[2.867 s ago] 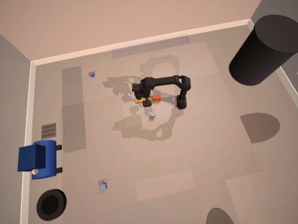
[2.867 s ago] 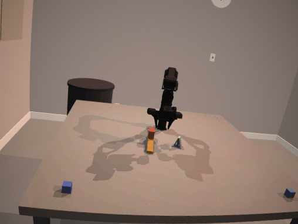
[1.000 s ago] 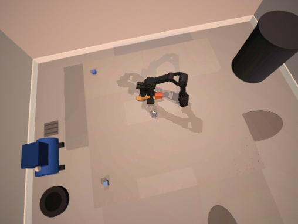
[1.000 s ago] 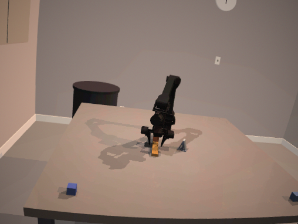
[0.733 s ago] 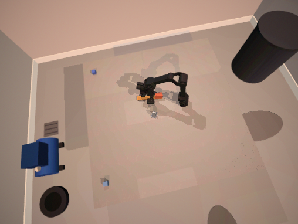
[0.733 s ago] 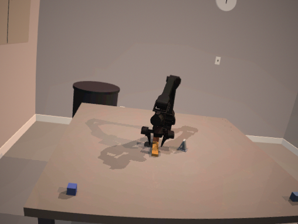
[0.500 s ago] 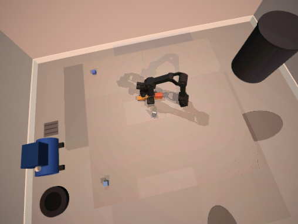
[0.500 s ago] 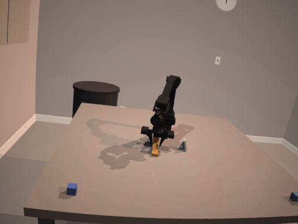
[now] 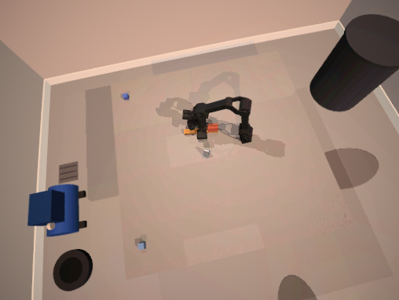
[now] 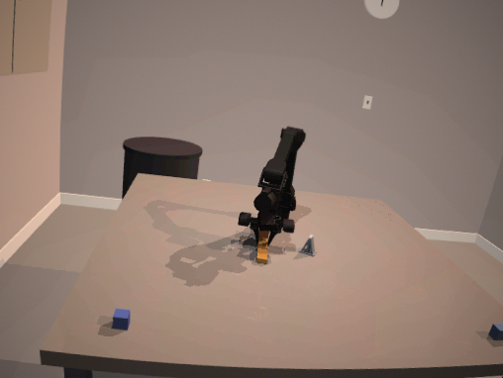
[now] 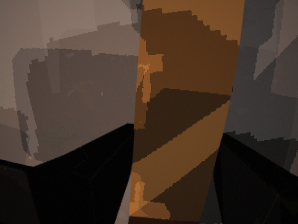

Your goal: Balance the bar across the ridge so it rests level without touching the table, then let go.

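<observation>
Bar (image 11: 189, 76), orange, lies on the table (image 10: 297, 307) clamped between the gripper's (image 11: 174, 183) half-closed fingers; the ridge (image 10: 308, 245) stands just beside it.

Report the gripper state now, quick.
Gripper: shut on the orange bar, its fingers pressing both long sides; the bar lies low at the table.

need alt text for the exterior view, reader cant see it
A black robot arm leans down at the middle of a brown table, its hand shut on an orange bar lying on the surface. A small grey ridge stands apart beside it, and blue cubes sit near the front corners.
</observation>
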`<state>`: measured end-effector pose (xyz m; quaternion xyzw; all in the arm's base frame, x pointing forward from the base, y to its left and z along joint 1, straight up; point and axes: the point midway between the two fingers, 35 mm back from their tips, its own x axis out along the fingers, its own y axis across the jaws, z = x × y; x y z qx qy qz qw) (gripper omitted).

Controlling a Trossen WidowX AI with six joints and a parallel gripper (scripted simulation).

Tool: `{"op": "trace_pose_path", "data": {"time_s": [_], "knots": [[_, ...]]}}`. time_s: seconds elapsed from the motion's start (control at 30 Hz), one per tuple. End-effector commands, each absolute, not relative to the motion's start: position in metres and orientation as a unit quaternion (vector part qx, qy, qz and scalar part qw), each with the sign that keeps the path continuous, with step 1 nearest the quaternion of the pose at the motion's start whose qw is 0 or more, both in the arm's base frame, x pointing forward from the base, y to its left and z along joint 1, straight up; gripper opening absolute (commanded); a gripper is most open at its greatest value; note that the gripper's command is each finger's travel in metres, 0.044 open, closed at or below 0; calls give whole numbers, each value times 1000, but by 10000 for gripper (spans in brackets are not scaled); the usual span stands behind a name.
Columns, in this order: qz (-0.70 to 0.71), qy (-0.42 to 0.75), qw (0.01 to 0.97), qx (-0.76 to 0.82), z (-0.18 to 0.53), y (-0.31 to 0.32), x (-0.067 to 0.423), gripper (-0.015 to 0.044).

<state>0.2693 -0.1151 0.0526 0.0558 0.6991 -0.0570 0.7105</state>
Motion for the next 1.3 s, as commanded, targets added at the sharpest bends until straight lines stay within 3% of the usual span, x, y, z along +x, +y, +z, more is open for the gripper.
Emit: {"op": "trace_pose_path", "data": {"time_s": [0.0,1.27], "knots": [[-59,695,715,54,64,-117,274,0],[-58,695,714,52,159,-115,268,0]]}}
